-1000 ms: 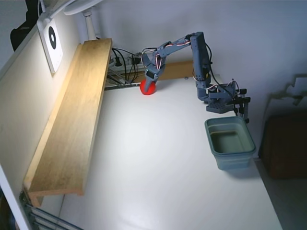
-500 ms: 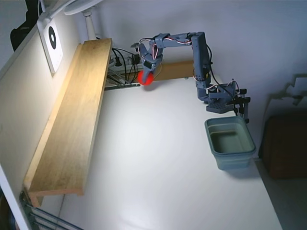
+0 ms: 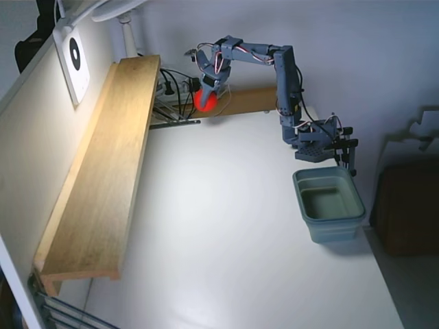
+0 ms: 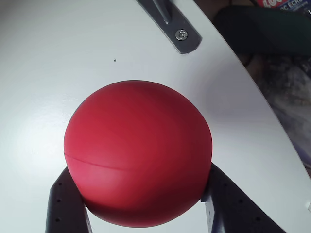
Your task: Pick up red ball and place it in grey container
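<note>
The gripper is clamped on the red ball, its two fingers pressing the ball's sides in the wrist view. A second ago the ball sat on the white table near its far edge; now it hangs clear of the surface, lifted higher and nearer the far left corner. The pick looks done. The grey container stands empty at the table's right edge, well apart, so the carry across remains.
</note>
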{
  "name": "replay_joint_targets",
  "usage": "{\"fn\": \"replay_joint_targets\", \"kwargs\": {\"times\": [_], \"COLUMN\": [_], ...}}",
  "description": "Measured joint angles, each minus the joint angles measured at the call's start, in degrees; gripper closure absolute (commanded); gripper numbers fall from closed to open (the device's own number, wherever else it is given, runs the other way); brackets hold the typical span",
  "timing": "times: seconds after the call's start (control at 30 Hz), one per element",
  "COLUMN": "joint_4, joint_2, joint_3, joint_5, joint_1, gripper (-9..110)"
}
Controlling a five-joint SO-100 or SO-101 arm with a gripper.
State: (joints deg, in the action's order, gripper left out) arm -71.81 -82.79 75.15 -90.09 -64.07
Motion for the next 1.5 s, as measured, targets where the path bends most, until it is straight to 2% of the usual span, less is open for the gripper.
{"fn": "replay_joint_targets", "kwargs": {"times": [0.27, 1.5], "joint_4": [0.00, 0.00], "joint_2": [0.00, 0.00], "joint_3": [0.00, 0.00], "joint_5": [0.00, 0.00], "joint_1": [2.20, 62.93], "gripper": [78, 78]}}
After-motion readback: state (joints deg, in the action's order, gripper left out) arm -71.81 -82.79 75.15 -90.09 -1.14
